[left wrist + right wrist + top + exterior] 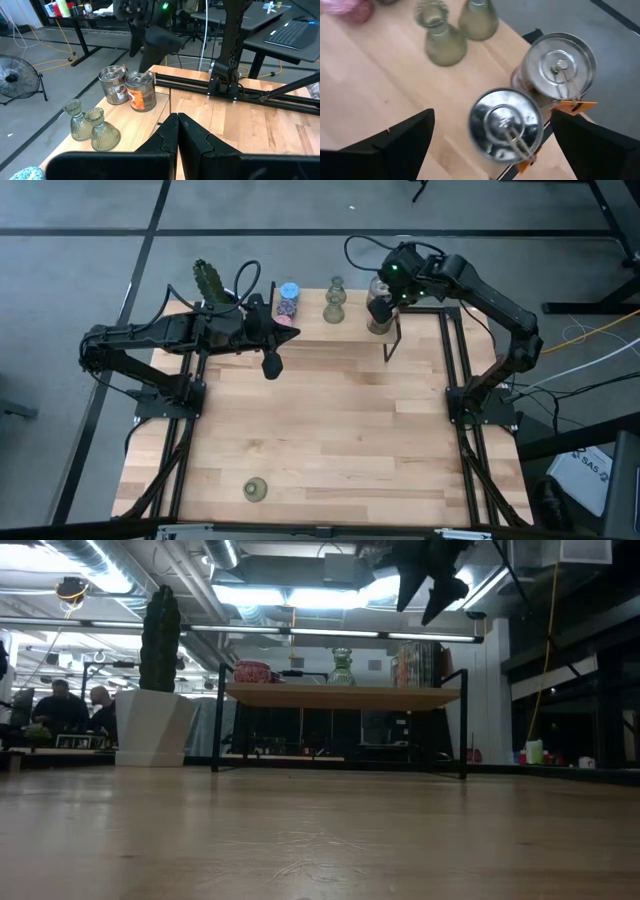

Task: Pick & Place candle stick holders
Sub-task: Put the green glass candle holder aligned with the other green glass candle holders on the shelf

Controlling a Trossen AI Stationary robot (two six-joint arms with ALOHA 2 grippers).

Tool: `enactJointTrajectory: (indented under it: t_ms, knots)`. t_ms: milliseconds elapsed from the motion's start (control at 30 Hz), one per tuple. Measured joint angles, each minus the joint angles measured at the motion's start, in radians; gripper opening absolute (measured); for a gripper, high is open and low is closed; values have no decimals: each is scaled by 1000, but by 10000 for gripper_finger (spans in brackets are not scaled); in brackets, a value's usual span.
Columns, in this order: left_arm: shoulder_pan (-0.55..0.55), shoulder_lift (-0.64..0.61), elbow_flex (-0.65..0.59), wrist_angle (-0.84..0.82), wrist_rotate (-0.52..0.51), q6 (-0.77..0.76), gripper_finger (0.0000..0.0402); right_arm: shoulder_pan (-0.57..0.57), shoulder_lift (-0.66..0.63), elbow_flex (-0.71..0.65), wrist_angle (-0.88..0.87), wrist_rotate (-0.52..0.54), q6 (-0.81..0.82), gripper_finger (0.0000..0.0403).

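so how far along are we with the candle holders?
Mostly done, it seems: two green holders, the silvery cups and the round pink and blue ones sit on the shelf at the table's far edge. In hand: nothing; the right tool hovers open above the cups, the left tool is shut and empty. Left: one green holder near the front edge.

Left gripper (272, 366) shut, arm reaching inward across the table's far side, right gripper (490, 137) spread wide, pointing downward at the far right corner.

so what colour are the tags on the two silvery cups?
Orange, on both silvery cups; clearest in the right wrist view.
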Motion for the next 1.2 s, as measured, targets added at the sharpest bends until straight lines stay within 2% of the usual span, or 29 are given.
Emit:
enactJointTrajectory:
  t_ms: [367,833,967,1200]
  knots:
    - [0,0,0,0,0,0,2,96,0,22,-145,-69,-20,399]
    - [0,0,0,-8,67,42,3,301,0,22,-136,-64,7,394]
    - [0,0,0,-8,69,42,4,331,0,22,-137,-58,8,358]
    - [0,0,0,-11,68,55,6,382,0,22,-132,2,6,234]
